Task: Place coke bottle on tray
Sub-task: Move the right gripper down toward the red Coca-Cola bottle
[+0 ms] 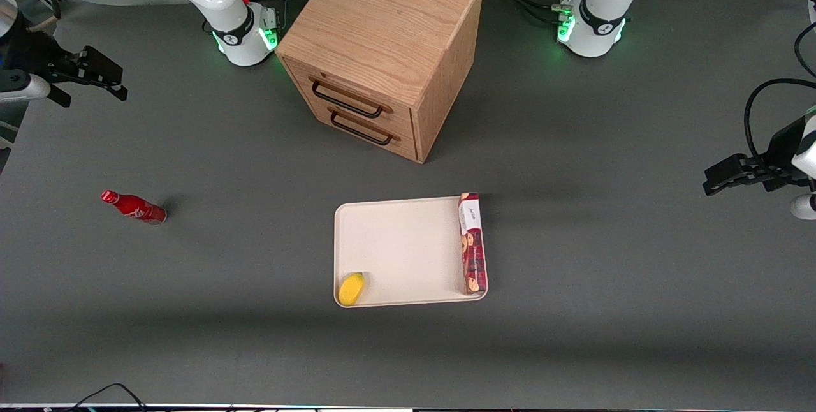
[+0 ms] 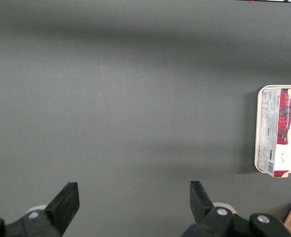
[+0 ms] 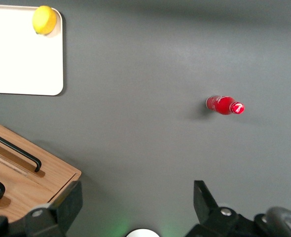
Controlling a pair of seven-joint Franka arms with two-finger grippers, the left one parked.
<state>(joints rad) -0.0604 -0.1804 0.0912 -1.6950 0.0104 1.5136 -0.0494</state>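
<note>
The coke bottle [image 1: 134, 206], small and red with a red cap, stands on the grey table toward the working arm's end, well apart from the tray. It also shows in the right wrist view [image 3: 224, 105]. The cream-white tray [image 1: 401, 240] lies mid-table, in front of the drawer cabinet, and shows in the right wrist view [image 3: 22, 59]. My right gripper [image 1: 95, 77] hangs open and empty high above the table, farther from the front camera than the bottle. In the right wrist view the gripper [image 3: 135, 202] has its jaws wide apart with nothing between them.
A wooden drawer cabinet [image 1: 382, 48] with two black handles stands farther from the front camera than the tray. A long red cookie box [image 1: 472, 243] lies along the tray's edge toward the parked arm. A yellow lemon [image 1: 351, 289] sits in the tray's near corner.
</note>
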